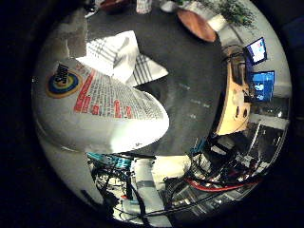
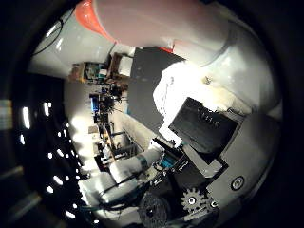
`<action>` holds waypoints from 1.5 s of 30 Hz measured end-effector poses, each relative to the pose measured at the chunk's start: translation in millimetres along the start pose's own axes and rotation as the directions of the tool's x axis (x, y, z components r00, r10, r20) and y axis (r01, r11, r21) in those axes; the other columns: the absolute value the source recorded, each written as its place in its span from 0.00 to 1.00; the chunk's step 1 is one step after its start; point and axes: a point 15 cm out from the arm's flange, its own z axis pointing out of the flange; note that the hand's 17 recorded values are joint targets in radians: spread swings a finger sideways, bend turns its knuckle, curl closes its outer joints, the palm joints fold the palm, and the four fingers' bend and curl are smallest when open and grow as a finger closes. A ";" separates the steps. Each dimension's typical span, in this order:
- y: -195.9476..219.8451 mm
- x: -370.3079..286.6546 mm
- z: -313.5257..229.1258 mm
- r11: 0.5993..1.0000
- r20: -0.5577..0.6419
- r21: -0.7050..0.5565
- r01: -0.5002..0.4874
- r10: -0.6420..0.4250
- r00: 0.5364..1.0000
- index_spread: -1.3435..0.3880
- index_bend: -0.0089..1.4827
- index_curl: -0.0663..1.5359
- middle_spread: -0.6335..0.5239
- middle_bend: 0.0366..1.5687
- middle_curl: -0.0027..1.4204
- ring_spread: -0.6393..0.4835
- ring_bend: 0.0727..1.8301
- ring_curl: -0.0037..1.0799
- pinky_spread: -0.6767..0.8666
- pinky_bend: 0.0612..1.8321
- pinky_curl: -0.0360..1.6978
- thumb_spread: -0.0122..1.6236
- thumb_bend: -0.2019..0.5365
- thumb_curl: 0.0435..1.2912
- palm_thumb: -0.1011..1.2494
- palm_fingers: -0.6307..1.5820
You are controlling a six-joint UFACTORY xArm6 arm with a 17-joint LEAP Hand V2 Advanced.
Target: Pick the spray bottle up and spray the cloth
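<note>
White spray bottle [image 1: 99,111] sits close against the palm, the hand [image 2: 209,142] curled round it (striped cloth [image 1: 124,58] lies on the dark table [image 1: 190,80] beyond)

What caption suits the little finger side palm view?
White spray bottle close against the palm, above a striped cloth on the dark table.

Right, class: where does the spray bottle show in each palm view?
Little finger side view: the spray bottle, white labelled body, close to the palm, beside the striped cloth.
Thumb side view: its white and orange part, close to the palm.
Shared landmark: the dark table.
</note>
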 end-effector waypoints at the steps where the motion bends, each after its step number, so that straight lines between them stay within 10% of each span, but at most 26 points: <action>1: 0.1 0.9 2.6 1.000 -0.001 -0.003 -0.001 0.001 1.000 0.62 0.78 0.44 0.38 0.84 0.48 0.39 0.78 0.53 0.24 0.69 0.40 0.46 0.25 0.83 0.81 0.84; 20: 6.6 -70.3 -145.1 0.962 0.097 0.253 0.099 -0.127 0.987 0.62 0.78 0.44 0.38 0.84 0.48 0.39 0.78 0.53 0.24 0.69 0.40 0.46 0.25 0.82 0.80 0.84; 25: -11.4 -112.7 -174.8 0.893 0.182 0.426 0.146 -0.242 0.953 0.62 0.78 0.44 0.39 0.84 0.48 0.39 0.78 0.53 0.24 0.69 0.40 0.47 0.25 0.82 0.80 0.84; 45: -11.1 -267.9 -69.0 0.777 0.407 0.582 0.240 -0.533 0.742 0.62 0.78 0.44 0.38 0.84 0.48 0.39 0.78 0.53 0.24 0.69 0.39 0.46 0.25 0.82 0.79 0.84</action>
